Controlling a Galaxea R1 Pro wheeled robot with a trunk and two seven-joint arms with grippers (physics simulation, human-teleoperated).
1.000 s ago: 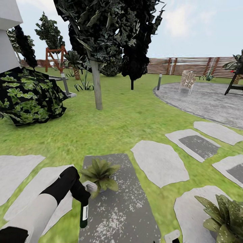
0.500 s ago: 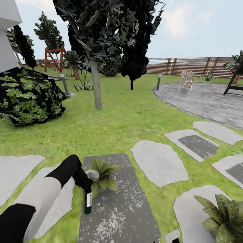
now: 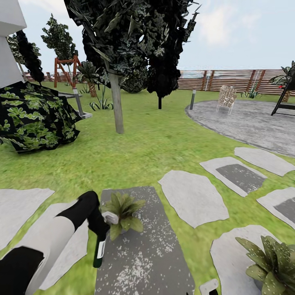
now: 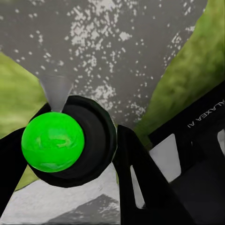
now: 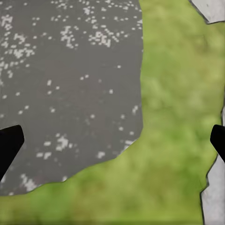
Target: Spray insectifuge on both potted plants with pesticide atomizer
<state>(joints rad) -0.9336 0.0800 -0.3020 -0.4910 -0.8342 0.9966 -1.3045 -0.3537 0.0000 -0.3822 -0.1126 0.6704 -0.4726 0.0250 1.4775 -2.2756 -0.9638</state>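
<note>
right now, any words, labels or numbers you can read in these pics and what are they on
"GALAXEA AI", seen upside down and cut off by the picture's edge, in pale letters on the left hand's black housing.
The white label on the atomizer, held in the left hand: too small and blurred to read.
No other text can be made out in the garden.

atomizer (image 3: 98, 255): dark green, white label
lawn (image 3: 143, 155): green
stepping stone (image 3: 141, 250): dark grey, white-speckled
fence (image 3: 241, 80): brown slats
</note>
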